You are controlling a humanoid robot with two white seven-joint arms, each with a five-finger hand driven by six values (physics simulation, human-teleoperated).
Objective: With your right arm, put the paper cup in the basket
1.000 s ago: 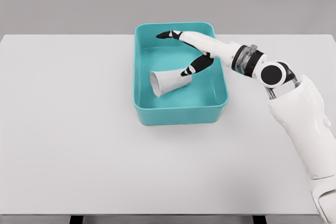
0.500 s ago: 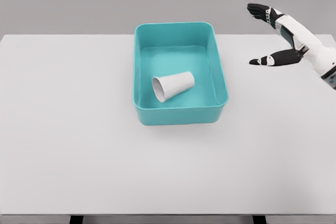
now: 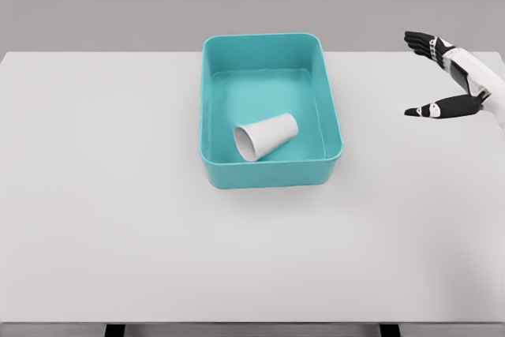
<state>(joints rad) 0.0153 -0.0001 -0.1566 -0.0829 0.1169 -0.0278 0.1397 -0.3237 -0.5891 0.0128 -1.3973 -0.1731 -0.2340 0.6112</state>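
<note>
The white paper cup [image 3: 265,136] lies on its side inside the teal basket [image 3: 271,173], mouth toward the front left, near the basket's front wall. My right hand [image 3: 430,73] hovers over the table's right edge, well to the right of the basket, with black-tipped fingers [image 3: 421,39] spread and the thumb [image 3: 439,109] held apart. It is open and holds nothing. The left arm does not show.
The basket stands at the back centre of a white table [image 3: 118,219]. A grey wall runs behind the table.
A second ago my right hand was over the basket beside the cup. It has since pulled away to the right edge, and the cup has shifted slightly toward the front right.
</note>
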